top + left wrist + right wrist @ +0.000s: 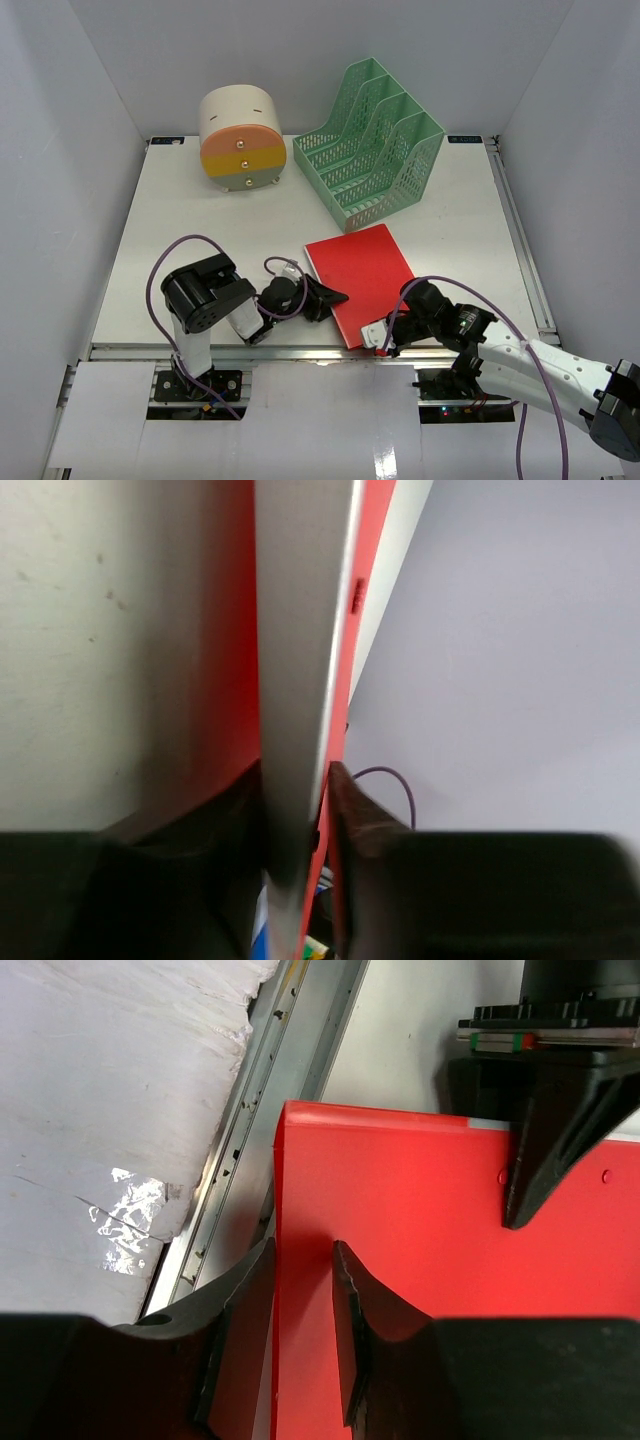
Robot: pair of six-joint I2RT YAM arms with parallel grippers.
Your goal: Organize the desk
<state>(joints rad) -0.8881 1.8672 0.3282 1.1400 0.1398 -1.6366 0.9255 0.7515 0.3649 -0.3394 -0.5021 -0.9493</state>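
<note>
A red folder (360, 272) is held up over the white desk (190, 215) at the front middle, its near corner by the metal rail (300, 351). My left gripper (334, 297) is at the folder's left edge. In the left wrist view it (298, 780) is shut on the folder (300, 630), with the pale inner sheets between the red covers. My right gripper (383, 340) is at the folder's near corner. In the right wrist view it (303, 1255) is shut on the folder's (430, 1220) edge, one finger on the red face, the other behind it.
A beige round drawer box (240, 140) with orange, yellow and grey drawers stands at the back left. A green mesh file rack (375, 145) stands at the back right. White walls close in the desk on three sides.
</note>
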